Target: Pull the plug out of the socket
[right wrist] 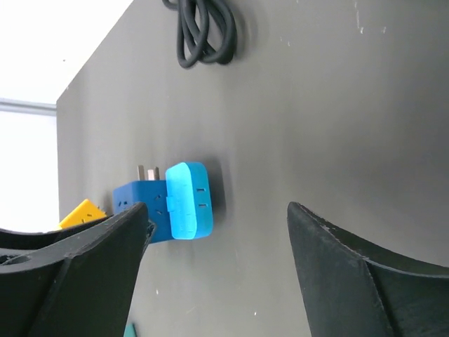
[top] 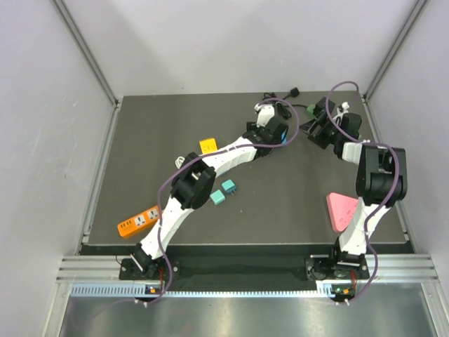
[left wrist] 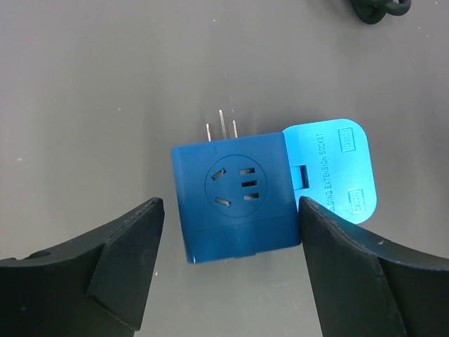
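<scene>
A dark blue adapter cube (left wrist: pixel 235 207) with bare prongs lies on the dark table. A light blue flat adapter (left wrist: pixel 330 172) is plugged into its right side. My left gripper (left wrist: pixel 230 210) is open, one finger on each side of the cube, not touching it. In the right wrist view the pair (right wrist: pixel 175 203) lies close to the left finger of my open, empty right gripper (right wrist: pixel 217 209). From the top, both grippers (top: pixel 279 133) (top: pixel 317 130) are at the back of the table. Only a small green piece of the power strip (top: pixel 311 110) shows behind the right wrist; its outlets are hidden.
A coiled black cable (right wrist: pixel 203 35) lies beyond the adapters. An orange power strip (top: pixel 139 221), a yellow adapter (top: pixel 208 146), two teal cubes (top: pixel 223 192) and a pink triangle (top: pixel 342 209) lie nearer. A black plug (top: pixel 265 109) sits at the back.
</scene>
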Controlling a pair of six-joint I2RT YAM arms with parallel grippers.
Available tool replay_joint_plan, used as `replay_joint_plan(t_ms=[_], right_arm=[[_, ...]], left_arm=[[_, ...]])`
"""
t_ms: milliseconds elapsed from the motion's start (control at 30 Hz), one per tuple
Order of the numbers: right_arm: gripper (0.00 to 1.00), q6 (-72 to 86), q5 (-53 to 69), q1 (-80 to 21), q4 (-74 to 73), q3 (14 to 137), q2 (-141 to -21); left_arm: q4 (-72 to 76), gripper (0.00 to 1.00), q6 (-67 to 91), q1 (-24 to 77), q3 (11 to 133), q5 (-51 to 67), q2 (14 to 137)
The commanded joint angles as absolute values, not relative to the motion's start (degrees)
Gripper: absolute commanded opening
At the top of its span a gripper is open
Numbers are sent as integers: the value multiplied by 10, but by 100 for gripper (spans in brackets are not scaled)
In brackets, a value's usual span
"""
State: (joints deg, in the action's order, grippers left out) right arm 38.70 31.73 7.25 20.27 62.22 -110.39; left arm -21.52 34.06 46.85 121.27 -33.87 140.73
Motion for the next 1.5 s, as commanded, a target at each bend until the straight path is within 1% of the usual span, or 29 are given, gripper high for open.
replay_joint_plan(t_ms=[0, 67, 167, 200, 233, 333, 367, 400, 533, 567, 600, 700, 833, 1033, 1167, 1467], right_arm=[[78, 403, 352, 69, 253, 625, -1128], [75, 403, 361, 66, 255, 632, -1133], [72, 400, 366, 58, 253, 641, -1142], [72, 398, 368, 56, 250, 644, -1147], [72, 396, 370, 52, 243, 648, -1150], [71, 395, 377, 43, 243, 660, -1166], [72, 399, 383, 41, 245, 664, -1172], [72, 402, 388, 35, 250, 669, -1183], [69, 424, 420, 19, 267, 690, -1212], [69, 430, 424, 17, 272, 692, -1216], [69, 435, 429, 11, 290, 693, -1226], [66, 468, 454, 5, 331, 699, -1249], [62, 492, 467, 4, 352, 705, -1267], [60, 493, 469, -25, 352, 724, -1289], [56, 501, 468, -34, 350, 737, -1310], [49, 516, 459, -44, 366, 740, -1317]], left_arm=[[-178, 81, 330, 463, 1220, -335, 1412], [-178, 80, 331, 461, 1218, -334, 1415], [-175, 73, 330, 455, 1212, -330, 1413], [-175, 69, 329, 454, 1206, -330, 1411], [-173, 63, 327, 451, 1201, -331, 1408], [-160, 50, 307, 440, 1171, -322, 1392], [-156, 40, 300, 438, 1157, -316, 1384], [-149, 37, 293, 432, 1151, -311, 1382], [-128, 14, 233, 422, 1133, -288, 1371], [-123, 3, 221, 421, 1127, -289, 1370], [-120, 0, 201, 421, 1124, -291, 1368], [-93, 0, 174, 421, 1102, -292, 1364], [-72, 0, 170, 415, 1071, -273, 1353], [-34, 0, 164, 410, 1020, -254, 1338], [-26, 0, 167, 402, 1003, -237, 1328], [-17, 0, 153, 396, 987, -232, 1318]])
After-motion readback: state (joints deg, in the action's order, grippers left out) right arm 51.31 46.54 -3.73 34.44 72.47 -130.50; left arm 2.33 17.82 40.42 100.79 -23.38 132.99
